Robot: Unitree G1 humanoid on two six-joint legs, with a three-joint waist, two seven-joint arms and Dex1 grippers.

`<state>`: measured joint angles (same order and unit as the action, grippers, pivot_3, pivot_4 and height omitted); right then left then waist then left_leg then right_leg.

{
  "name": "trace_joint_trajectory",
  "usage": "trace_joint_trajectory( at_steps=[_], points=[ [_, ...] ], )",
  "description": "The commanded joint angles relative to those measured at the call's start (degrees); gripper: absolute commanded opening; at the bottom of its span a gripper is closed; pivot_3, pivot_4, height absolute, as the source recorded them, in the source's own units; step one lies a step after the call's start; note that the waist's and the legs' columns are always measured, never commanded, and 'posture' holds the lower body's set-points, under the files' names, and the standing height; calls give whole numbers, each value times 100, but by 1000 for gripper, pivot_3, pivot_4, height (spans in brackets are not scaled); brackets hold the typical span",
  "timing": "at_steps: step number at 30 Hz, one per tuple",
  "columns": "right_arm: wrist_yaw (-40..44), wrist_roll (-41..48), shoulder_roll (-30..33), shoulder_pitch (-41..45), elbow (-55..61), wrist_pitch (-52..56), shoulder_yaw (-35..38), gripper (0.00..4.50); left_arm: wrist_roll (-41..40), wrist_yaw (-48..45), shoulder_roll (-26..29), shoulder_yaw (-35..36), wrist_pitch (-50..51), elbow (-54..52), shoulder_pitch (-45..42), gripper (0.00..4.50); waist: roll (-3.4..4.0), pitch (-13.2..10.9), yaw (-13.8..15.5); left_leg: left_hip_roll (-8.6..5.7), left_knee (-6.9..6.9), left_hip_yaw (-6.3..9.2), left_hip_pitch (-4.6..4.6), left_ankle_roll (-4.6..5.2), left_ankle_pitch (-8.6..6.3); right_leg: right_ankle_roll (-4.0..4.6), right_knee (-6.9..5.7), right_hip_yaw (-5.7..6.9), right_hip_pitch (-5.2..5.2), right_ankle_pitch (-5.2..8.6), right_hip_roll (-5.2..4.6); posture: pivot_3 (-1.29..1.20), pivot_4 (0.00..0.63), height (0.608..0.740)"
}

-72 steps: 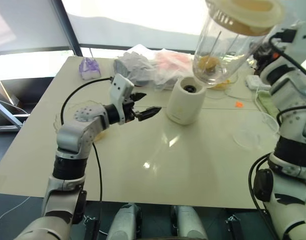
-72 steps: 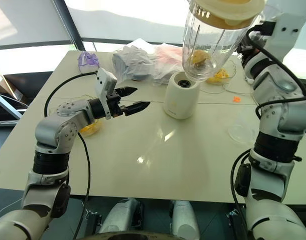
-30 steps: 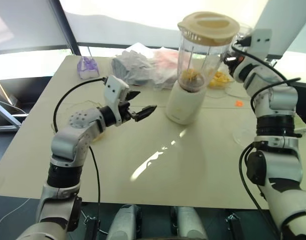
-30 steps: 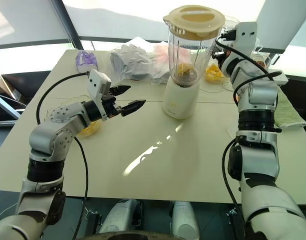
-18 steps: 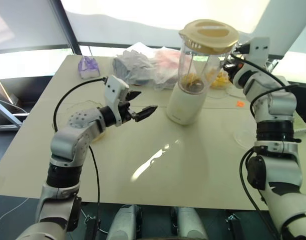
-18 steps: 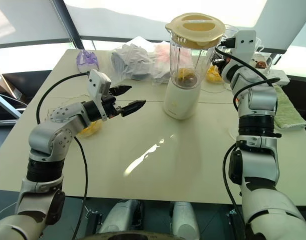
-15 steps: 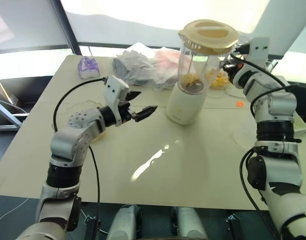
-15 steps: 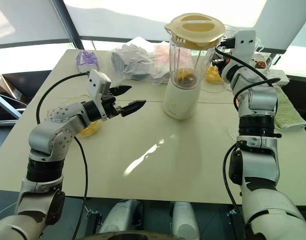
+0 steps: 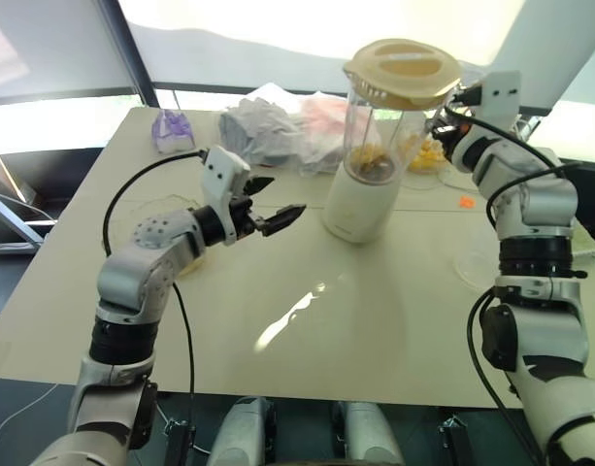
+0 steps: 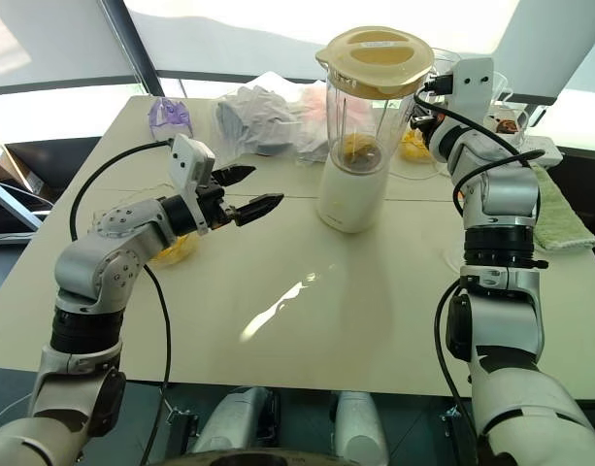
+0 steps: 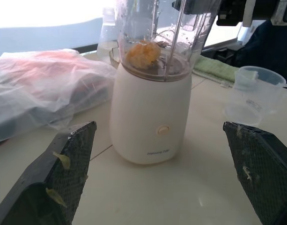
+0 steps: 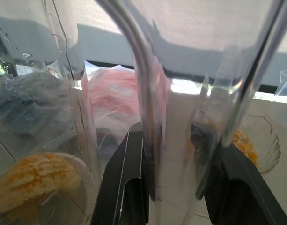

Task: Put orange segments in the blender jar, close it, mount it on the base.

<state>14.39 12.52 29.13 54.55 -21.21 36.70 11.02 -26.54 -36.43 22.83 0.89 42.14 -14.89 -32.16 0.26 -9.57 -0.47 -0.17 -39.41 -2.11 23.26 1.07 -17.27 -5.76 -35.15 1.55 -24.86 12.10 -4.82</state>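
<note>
The clear blender jar (image 9: 389, 131), closed with its pale-yellow lid (image 9: 402, 72), stands on the cream-white base (image 9: 357, 206) at the table's middle back. Orange segments (image 9: 371, 155) lie at the jar's bottom. My right gripper (image 12: 170, 133) reaches in from the right behind the jar, shut on the jar's clear handle (image 12: 148, 117); a black finger (image 12: 127, 187) sits on each side of it. My left gripper (image 9: 284, 195) hovers open to the left of the base, pointing at it, with bits of orange pulp stuck to its fingers (image 11: 56, 176).
Crumpled plastic bags (image 9: 278, 131) and a purple object (image 9: 173, 131) lie at the back. A glass dish of orange pieces (image 9: 429, 155) stands behind the jar, another dish (image 10: 176, 249) under my left arm. A clear beaker (image 11: 258, 89) and green cloth (image 10: 559, 209) are on the right.
The jar, earlier held high and tilted over the base, has come down upright onto it and hardly moves in the last half second. The left arm has stayed still.
</note>
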Motion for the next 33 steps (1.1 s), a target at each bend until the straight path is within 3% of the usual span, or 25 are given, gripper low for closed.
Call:
trace_joint_trajectory(
  at_steps=[1, 13, 18, 23, 33],
  points=[
    [-292, -230, 86, -5, 270, 320, -44, 896, -54, 37, 5, 29, -131, -193, -58, 4493, 0, 0, 2, 0, 0, 0, 0, 0, 0, 0, 0, 0, 0, 0, 0, 0, 150, 740],
    [-534, -205, -46, -182, 509, 477, -68, 896, -2, 79, -30, 0, -200, -65, -111, 4493, 0, 0, 4, -1, 0, 2, 0, 0, 0, 0, 0, 1, 1, 0, 0, 0, 150, 740],
    [-589, 91, -237, -151, 394, 791, 241, 896, 30, 119, -44, 5, -234, -17, -126, 4493, -2, 1, 2, -1, 0, 3, -1, 0, 0, 0, 0, 2, 2, 0, 1, 0, 150, 740],
    [79, 201, -185, -340, 553, 871, -46, 896, 35, 124, -35, -4, -268, 26, -115, 4493, -3, 2, -23, 0, 0, 3, -5, 0, 0, 0, 0, 2, 5, 0, 1, 0, 150, 740],
    [732, -277, 134, 250, -888, 185, -454, 896, 64, 170, -28, -33, -307, 148, -207, 4493, -5, 2, -37, 3, 18, 1, -84, 1, 0, 5, -4, -3, 67, 3, 8, 0, 150, 740]
  ],
)
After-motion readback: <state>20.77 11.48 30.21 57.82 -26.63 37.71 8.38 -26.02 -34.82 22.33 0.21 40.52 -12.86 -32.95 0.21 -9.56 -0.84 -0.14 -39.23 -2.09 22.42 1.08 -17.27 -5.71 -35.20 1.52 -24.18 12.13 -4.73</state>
